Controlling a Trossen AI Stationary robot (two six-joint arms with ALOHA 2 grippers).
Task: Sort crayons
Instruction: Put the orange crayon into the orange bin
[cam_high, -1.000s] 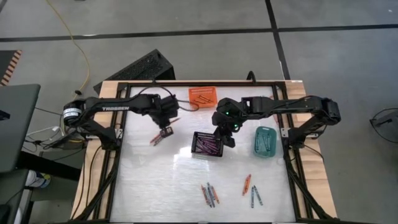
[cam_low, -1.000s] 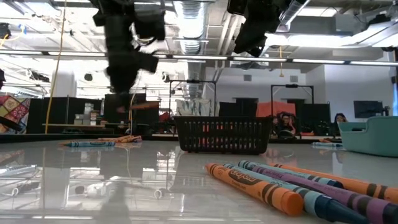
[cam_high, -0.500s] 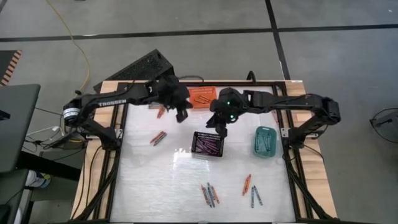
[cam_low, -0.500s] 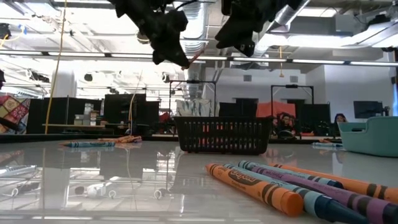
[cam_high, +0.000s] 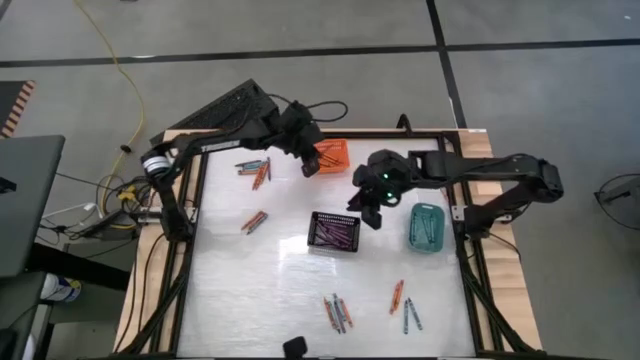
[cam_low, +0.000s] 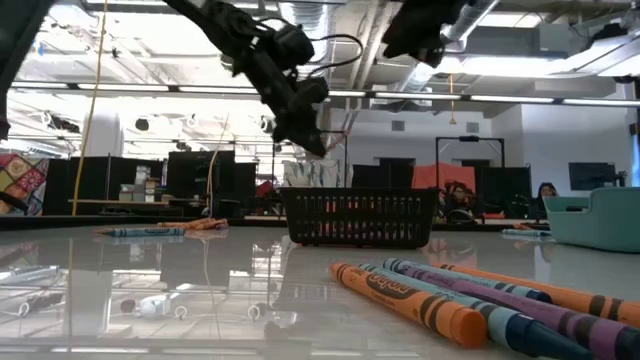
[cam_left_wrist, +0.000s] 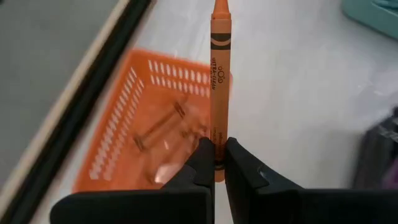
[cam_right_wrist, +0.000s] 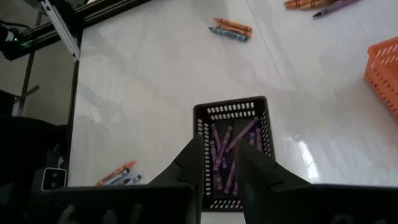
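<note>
Left tool (cam_left_wrist: 215, 163) | pinching orange crayon (cam_left_wrist: 219, 81) | right tool (cam_right_wrist: 219, 163) | narrow gap, empty | basket (cam_left_wrist: 138, 130) contents blurred

Grey concrete floor (cam_high: 540, 110), crossed by dark seam lines. Yellow cable (cam_high: 122, 70) trailing over the floor. Glossy white table (cam_high: 260, 290) with pale wooden edges. Beyond it, an open hall: exposed ceiling ducts (cam_low: 320, 20), bright strip lights, dark desks and monitors (cam_low: 205, 180) along the back.
</note>
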